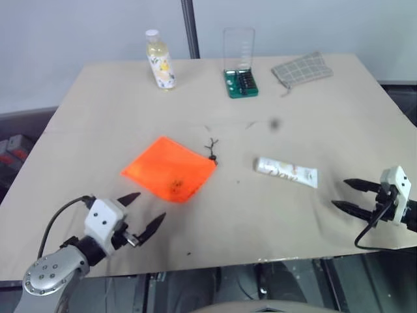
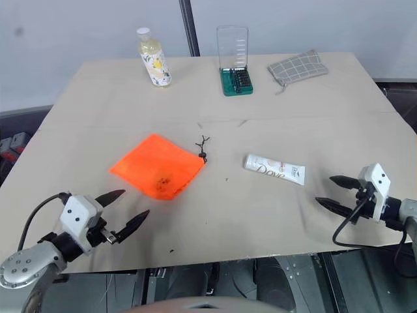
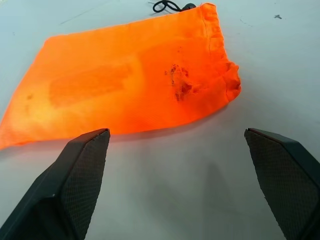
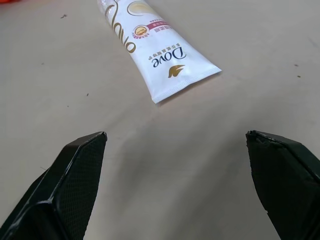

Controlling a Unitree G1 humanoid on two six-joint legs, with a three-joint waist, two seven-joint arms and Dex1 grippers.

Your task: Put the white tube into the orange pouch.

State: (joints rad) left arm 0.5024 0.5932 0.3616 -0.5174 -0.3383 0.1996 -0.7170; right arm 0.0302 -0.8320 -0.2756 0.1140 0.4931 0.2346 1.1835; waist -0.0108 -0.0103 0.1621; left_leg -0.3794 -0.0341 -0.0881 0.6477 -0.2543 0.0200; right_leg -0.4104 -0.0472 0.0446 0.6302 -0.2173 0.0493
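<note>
Right pincer (image 2: 335, 193) is sitting wide open and empty, nearest the white tube (image 2: 274, 170), which is lying crosswise just ahead, crimped end toward it.

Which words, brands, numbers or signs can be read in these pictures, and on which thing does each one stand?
"Dove": on the white tube, near its flat end.
Small print in the red band on the white tube: too small to read.
Print on the bottle: blurred, unreadable.
Dark mark on the orange pouch: no readable letters.
</note>
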